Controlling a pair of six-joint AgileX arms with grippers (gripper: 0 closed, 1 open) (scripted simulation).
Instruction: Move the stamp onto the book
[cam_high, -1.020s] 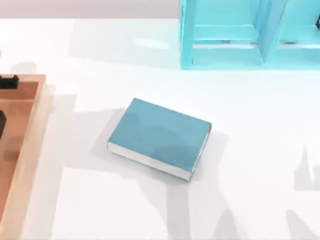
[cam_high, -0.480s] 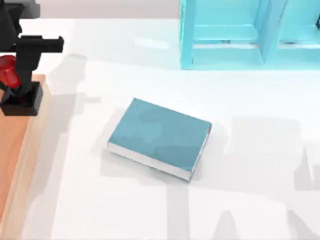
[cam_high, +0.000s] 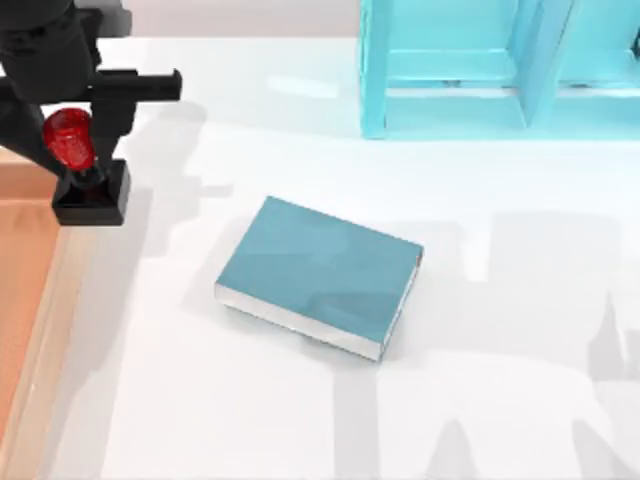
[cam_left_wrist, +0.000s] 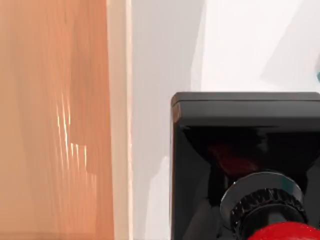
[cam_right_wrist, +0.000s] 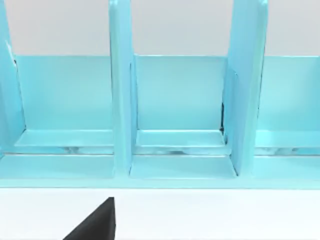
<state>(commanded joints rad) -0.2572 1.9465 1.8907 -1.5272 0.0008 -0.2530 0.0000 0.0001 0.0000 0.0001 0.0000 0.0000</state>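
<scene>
Left gripper (cam_high: 72, 140) clamped on stamp (cam_high: 85, 175), airborne past the tray edge; book (cam_high: 318, 275) well apart, placement pending.

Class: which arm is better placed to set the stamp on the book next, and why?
The left arm: its tool already carries the stamp above the table's left side, with the book lying to its right at mid-table.

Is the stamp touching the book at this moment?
Apart. The top view shows the stamp, held by the left pincer near the table's left edge, with bare white table between it and the book.
</scene>
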